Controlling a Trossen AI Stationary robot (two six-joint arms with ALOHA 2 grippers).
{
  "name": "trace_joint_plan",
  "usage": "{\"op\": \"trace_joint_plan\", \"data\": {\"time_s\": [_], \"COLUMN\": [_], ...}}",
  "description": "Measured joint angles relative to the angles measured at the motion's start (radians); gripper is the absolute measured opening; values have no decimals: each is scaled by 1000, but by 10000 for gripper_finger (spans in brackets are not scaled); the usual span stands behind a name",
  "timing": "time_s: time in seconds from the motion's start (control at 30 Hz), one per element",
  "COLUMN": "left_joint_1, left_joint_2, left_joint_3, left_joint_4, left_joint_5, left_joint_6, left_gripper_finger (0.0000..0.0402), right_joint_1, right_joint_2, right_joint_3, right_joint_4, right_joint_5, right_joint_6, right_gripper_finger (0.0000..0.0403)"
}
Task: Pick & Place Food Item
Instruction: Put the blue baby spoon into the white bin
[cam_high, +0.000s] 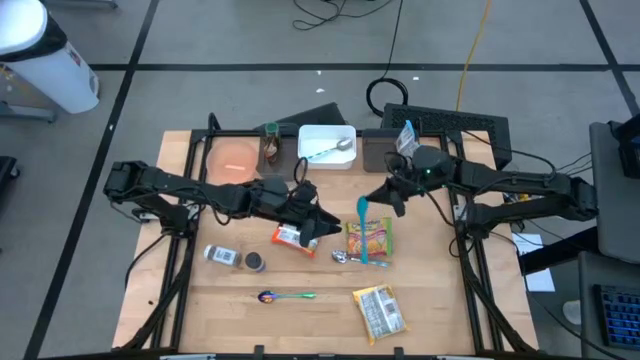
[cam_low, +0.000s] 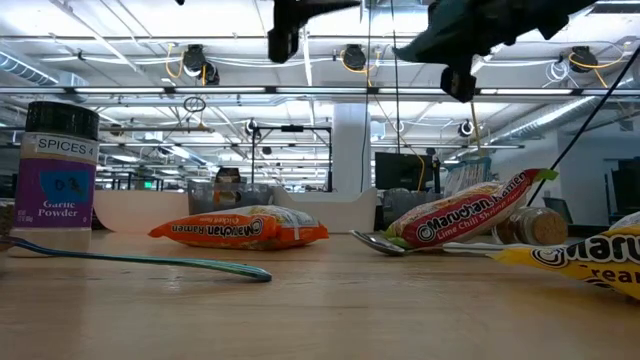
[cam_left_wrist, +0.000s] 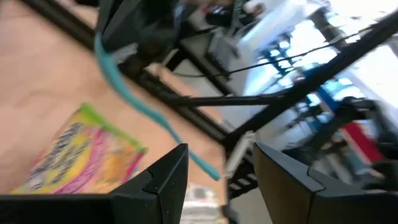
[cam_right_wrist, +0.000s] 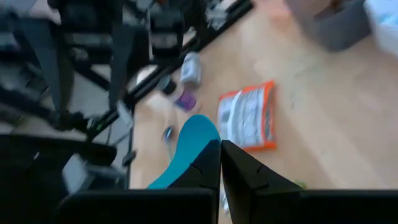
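My right gripper (cam_high: 385, 197) (cam_right_wrist: 219, 163) is shut on a teal spoon (cam_high: 362, 212), above the far edge of a yellow-and-pink noodle packet (cam_high: 370, 240) that lies flat on the table. My left gripper (cam_high: 322, 222) (cam_left_wrist: 217, 180) is open and empty, just right of an orange noodle packet (cam_high: 288, 236) lying flat. In the left wrist view the teal spoon (cam_left_wrist: 149, 109) slants down from my right gripper past the yellow-and-pink packet (cam_left_wrist: 81, 155). In the low view both grippers hang at the top, the left one (cam_low: 285, 35) and the right one (cam_low: 460, 70). My right gripper pinches the teal spoon's broad rounded end (cam_right_wrist: 198, 138) between its two fingers. The handle (cam_left_wrist: 180, 143) slants away and down from the fingers toward the table's near edge. Whether the handle's free end rests on the packet, I cannot tell.
A white bin (cam_high: 327, 145) holding a metal utensil, a pink plate (cam_high: 235, 160) and a small jar (cam_high: 270, 150) stand at the far side. A metal spoon (cam_high: 345, 257), a lying spice jar (cam_high: 222, 256), a purple-and-green spoon (cam_high: 285, 296) and another packet (cam_high: 380, 312) lie nearer.
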Motion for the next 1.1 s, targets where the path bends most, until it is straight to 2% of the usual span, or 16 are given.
{"op": "trace_joint_plan", "data": {"time_s": [0.2, 0.4, 0.57, 0.7, 0.83, 1.1], "left_joint_1": [0, 0, 11, 22, 23, 24], "left_joint_2": [0, 0, 0, 4, 4, 13], "left_joint_3": [36, 216, 350, 408, 412, 412], "left_joint_4": [-159, -548, -737, -816, -838, -843], "left_joint_5": [-90, -252, -331, -340, -371, -385], "left_joint_6": [5, 113, 159, 161, 182, 209], "left_gripper_finger": [186, 186, 186, 186, 186, 186], "right_joint_1": [0, -3, -3, -3, -3, -3], "right_joint_2": [42, 100, 145, 175, 194, 196], "right_joint_3": [0, 0, 0, 0, 0, 0], "right_joint_4": [127, 263, 354, 461, 515, 542], "right_joint_5": [146, 217, 271, 302, 326, 327], "right_joint_6": [14, 29, 45, 62, 73, 72], "right_gripper_finger": [0, 0, 0, 0, 0, 0]}}
